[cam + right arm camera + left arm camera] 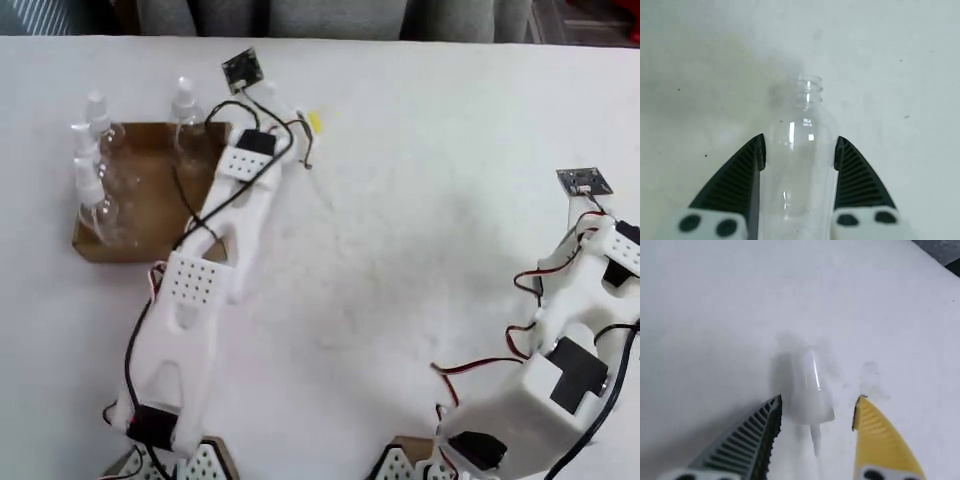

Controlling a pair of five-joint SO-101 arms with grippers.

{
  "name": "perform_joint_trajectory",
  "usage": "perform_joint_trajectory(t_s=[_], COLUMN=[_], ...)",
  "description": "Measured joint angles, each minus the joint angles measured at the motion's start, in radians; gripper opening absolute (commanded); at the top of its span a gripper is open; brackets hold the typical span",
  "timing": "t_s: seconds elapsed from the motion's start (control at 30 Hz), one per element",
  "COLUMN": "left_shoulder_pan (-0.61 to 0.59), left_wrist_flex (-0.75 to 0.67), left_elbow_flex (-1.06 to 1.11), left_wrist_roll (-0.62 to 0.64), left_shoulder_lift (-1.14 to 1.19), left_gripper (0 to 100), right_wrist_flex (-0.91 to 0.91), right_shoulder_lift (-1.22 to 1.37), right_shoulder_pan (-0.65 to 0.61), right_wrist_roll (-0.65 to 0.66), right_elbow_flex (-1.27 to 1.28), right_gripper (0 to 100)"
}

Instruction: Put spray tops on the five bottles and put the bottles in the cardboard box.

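Here the left gripper [816,407] is sitting wide, its grey and yellow fingers straddling a white spray top [810,390] that is lying on the table [715,315], with a gap showing on each side. The right gripper [799,150] is pinching the body of a clear bottle [799,165], whose bare threaded neck is pointing away from the fingers. Farther out, in the high view, the left arm [210,250] is lying stretched beside the cardboard box [150,215], where capped bottles [95,190] are sitting.
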Motion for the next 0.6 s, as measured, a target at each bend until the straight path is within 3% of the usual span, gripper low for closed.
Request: perform_joint_trajectory(t_s=[0.2, 0.37, 0.43, 0.6], left_shoulder_pan=[-0.002, 0.005, 0.006, 0.011], left_wrist_flex=[0.040, 0.094, 0.095, 0.157], left_elbow_flex=[-0.095, -0.112, -0.112, -0.157], left_wrist_roll=[0.000, -0.003, -0.003, -0.005], left_shoulder_lift=[0.074, 0.075, 0.075, 0.075], left_gripper=[22, 1, 5, 2], right_wrist_flex=[0.000, 0.000, 0.000, 0.000], right_shoulder_lift=[0.000, -0.002, -0.002, -0.002], right_shoulder_pan=[0.000, 0.000, 0.000, 0.000], right_wrist_roll=[0.000, 0.000, 0.000, 0.000], right_elbow_flex=[0.006, 0.018, 0.018, 0.018], right_gripper=[1.7, 1.7, 1.7, 1.7])
